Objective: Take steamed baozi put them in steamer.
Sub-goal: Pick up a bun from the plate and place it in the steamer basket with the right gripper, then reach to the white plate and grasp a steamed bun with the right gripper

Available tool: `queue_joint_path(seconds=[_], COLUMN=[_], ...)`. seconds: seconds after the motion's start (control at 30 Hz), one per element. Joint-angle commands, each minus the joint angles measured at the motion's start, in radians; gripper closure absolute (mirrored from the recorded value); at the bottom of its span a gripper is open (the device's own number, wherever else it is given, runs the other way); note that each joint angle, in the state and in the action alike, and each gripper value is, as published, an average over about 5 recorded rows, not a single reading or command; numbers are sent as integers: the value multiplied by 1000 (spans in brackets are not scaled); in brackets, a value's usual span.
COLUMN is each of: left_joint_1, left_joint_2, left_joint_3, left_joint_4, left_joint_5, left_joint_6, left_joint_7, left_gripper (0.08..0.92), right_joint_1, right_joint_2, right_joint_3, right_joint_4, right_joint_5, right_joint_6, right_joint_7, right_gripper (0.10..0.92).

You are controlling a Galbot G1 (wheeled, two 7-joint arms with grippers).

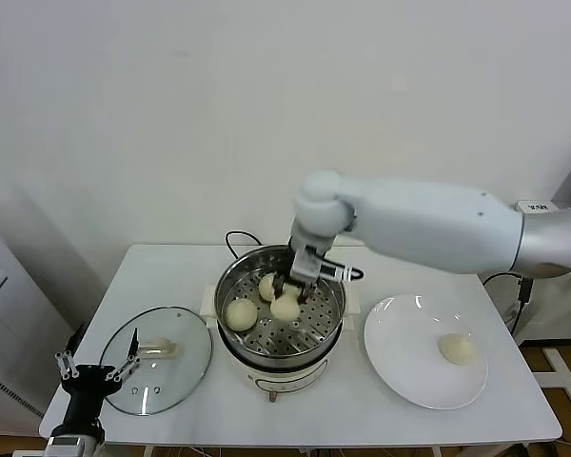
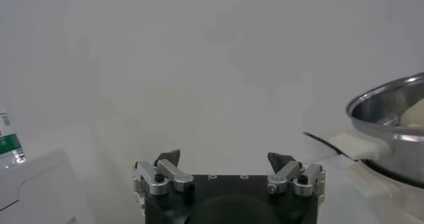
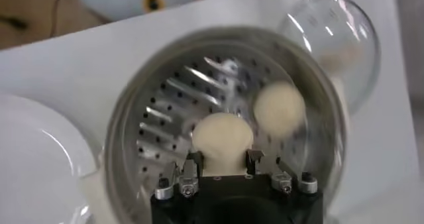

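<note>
The steamer [image 1: 230, 286] stands mid-table with two baozi on its perforated tray. My right gripper [image 1: 297, 288] reaches down into it and is shut on a third baozi [image 1: 285, 307], low over the tray. In the right wrist view the gripper [image 3: 222, 158] has that baozi [image 3: 222, 136] between its fingers [image 3: 192, 164], with a second baozi [image 3: 279, 108] beside it. The other buns in the pot are one baozi [image 1: 240, 314] at the left and one [image 1: 267, 285] at the back. A fourth baozi [image 1: 457, 348] lies on the white plate [image 1: 409, 376]. My left gripper [image 1: 100, 354] is open, parked at the table's front left corner.
The glass lid [image 1: 157, 367] lies flat left of the steamer, next to my left gripper, and shows in the right wrist view [image 3: 334, 36]. The steamer's black cord [image 1: 236, 238] runs behind the pot. The left wrist view shows the steamer rim [image 2: 384, 106].
</note>
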Motion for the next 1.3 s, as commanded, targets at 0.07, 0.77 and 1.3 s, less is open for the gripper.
queue_joint_path(seconds=[0.07,0.77,1.3], left_joint_1=[-1,-2,-25], left_joint_2=[-3,0,18], left_joint_3=[1,6,23], left_joint_4=[2,1,0], left_joint_5=[-3,6,20], left_joint_6=[-1,-3,12], left_joint_7=[1,3,0], left_gripper=[177,177,177], right_joint_1=[-105,-21,157], right_joint_2=[13,-49,-376], right_joint_3=[17,98,-122], right_joint_4=[81,-1,-477], right_joint_5=[-179,-66,434], right_joint_6=[157,45,-464], right_joint_7=[-3,4,-47], right_gripper=[609,277,203])
